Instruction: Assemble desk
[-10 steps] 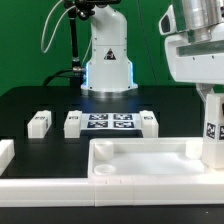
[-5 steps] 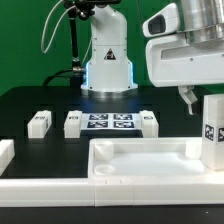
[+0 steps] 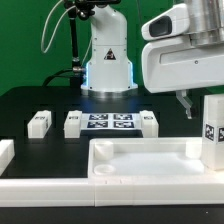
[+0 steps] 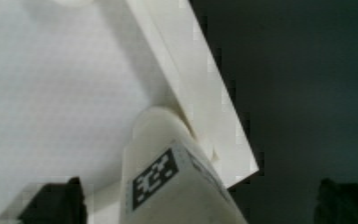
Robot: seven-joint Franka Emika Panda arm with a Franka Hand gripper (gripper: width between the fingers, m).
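- Risk: the upright leg [image 3: 212,130] stands at 3 o'clock in the exterior view, apparently in the near right corner socket of the tabletop [image 3: 140,160]. It may not be fully seated. A descent that is off-centre would likely put one finger on the leg's top or side and tip it out of the socket.
- Risk: the wrist view shows the tagged leg hard against the tabletop's raised rim. A finger coming down on the rim side could catch that edge, shove the whole tabletop across the dark worktop [image 3: 30,100] and spoil the alignment.
- Pose: the arm's bulky wrist fills the 1 to 2 o'clock area of the exterior view. It hangs above the leg, slightly to the exterior view's left of it, with the fingers pointing down and clear of the part.
- Gripper: the gripper [image 4: 197,203] is spread wide and holds nothing. Its dark fingertips [image 4: 51,203] sit well apart on either side of the leg.
- Parts: the tabletop lies at 6 o'clock. Three loose legs [image 3: 38,122] [image 3: 72,123] [image 3: 148,122] wait in a row from 9 o'clock to centre, and two of them flank the marker board [image 3: 110,122].
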